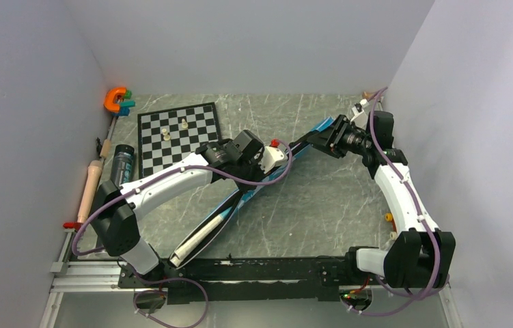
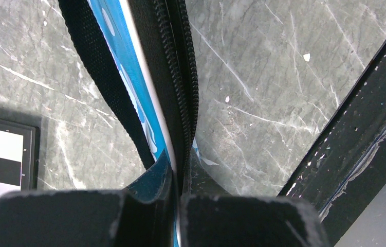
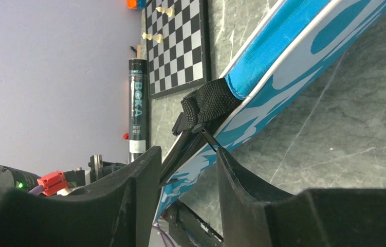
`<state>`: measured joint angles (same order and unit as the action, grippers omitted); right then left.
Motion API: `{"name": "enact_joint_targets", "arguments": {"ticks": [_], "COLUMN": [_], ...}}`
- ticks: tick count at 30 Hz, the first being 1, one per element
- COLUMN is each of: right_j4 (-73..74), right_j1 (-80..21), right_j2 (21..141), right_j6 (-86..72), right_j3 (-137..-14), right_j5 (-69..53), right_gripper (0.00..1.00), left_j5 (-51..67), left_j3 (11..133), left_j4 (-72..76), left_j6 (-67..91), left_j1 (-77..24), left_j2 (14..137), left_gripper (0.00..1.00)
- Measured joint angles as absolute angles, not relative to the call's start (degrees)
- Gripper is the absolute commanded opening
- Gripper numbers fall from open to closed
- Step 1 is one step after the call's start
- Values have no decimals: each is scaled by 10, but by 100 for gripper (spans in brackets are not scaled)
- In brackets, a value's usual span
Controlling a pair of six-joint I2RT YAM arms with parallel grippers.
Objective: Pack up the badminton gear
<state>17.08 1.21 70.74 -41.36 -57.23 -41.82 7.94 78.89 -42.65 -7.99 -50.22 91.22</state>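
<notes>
The blue bag point(image 3: 293, 51) lies slanted across the grey tabletop point(image 1: 322, 205). The left hand point(image 2: 176, 206) is clamped on its zip edge. The right hand point(image 3: 188, 159) holds its fingers apart around the black strap point(image 3: 208, 103) at the far end. A pale handle point(image 1: 199, 239) pokes out the near end, so one racket seems packed. The black tube point(image 1: 122, 166) is not packed yet. It lies by the left wall, beside the chessboard point(image 1: 178, 137). The walls point(image 1: 253, 41) are plain grey.

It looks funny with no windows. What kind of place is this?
Probably a robot test booth: plain grey walls around a stone-patterned table, two robot arms bolted at its edge, and a chessboard.
</notes>
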Motion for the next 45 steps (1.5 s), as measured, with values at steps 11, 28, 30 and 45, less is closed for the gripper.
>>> {"name": "enact_joint_targets", "arguments": {"ticks": [11, 28, 30, 45], "right_j4": [174, 127, 126, 69], "right_j1": [12, 12, 12, -58], "right_j2": [703, 708, 708, 678], "right_j6": [-409, -442, -446, -487], "right_j3": [-551, -529, -527, -499], "right_j5": [-408, -418, -421, -344], "right_gripper": [45, 0, 0, 0], "left_j5": [89, 92, 92, 77], "left_j3": [789, 796, 796, 796], "left_j4": [-431, -449, -451, -479], "left_j6": [-84, -90, -90, -91], "left_j1": [-500, -500, -500, -500], "left_j2": [906, 905, 905, 905], "left_gripper": [0, 0, 0, 0]}}
